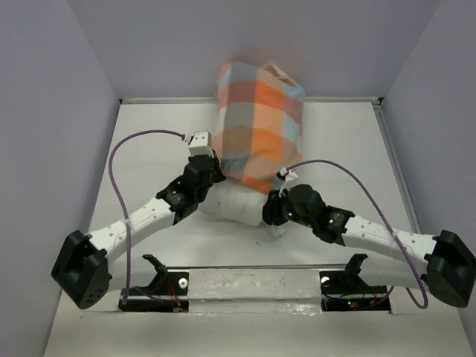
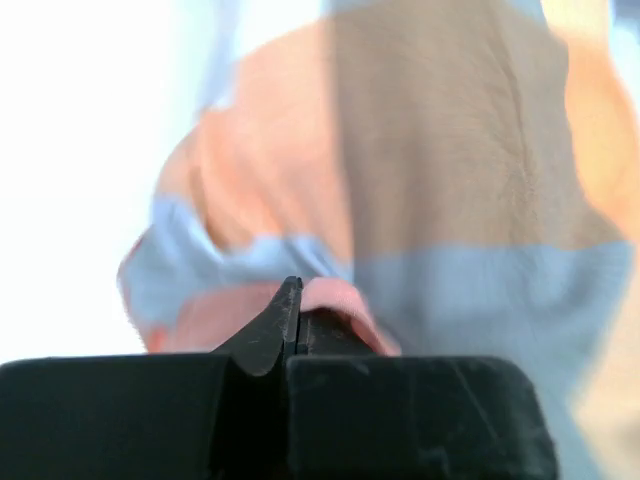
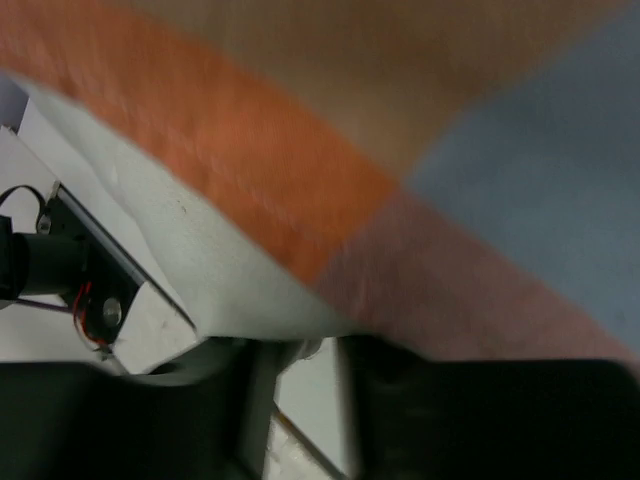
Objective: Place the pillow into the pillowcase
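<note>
The checked orange, light-blue and tan pillowcase (image 1: 260, 119) stands up at the back middle of the table and covers most of the pillow. The white pillow (image 1: 234, 204) sticks out of its near open end. My left gripper (image 1: 212, 175) is at the left side of the opening. In the left wrist view it (image 2: 293, 300) is shut, with a fold of the pillowcase (image 2: 450, 200) pinched at its tips. My right gripper (image 1: 275, 210) is at the right side of the opening. Its tips (image 3: 310, 345) lie under the pillowcase hem (image 3: 300, 170) and the pillow edge (image 3: 190, 250), with a narrow gap between the fingers.
The white table (image 1: 134, 134) is walled on the left, right and back. A metal strip (image 1: 253, 286) runs along the front edge between the arm bases. Purple cables (image 1: 119, 160) loop over both arms.
</note>
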